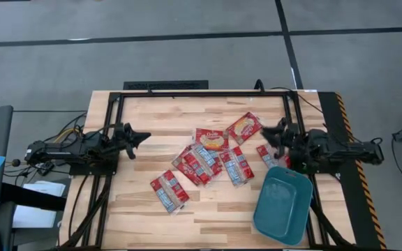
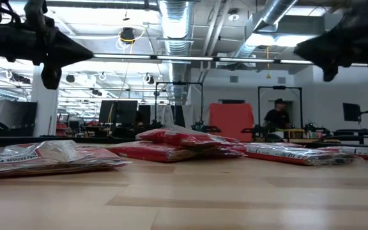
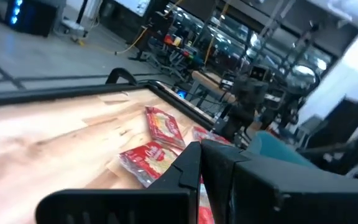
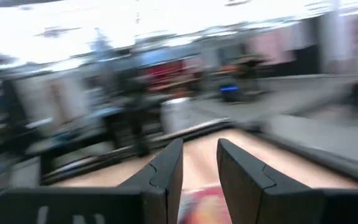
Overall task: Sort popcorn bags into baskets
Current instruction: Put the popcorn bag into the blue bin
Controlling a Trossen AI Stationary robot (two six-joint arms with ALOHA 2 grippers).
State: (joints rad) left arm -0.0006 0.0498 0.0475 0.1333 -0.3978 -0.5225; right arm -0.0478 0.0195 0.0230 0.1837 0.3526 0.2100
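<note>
Seven popcorn bags overlap mid-table, one half-hidden under the right claw; both claws' gaps unclear.

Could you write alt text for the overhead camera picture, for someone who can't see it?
Seen from above, red popcorn bags lie scattered across the middle of a wooden table, and an empty teal basket sits at the near right corner. Two dark robot arms reach in from the sides, the left end effector and the right end effector both raised and holding nothing.
</note>
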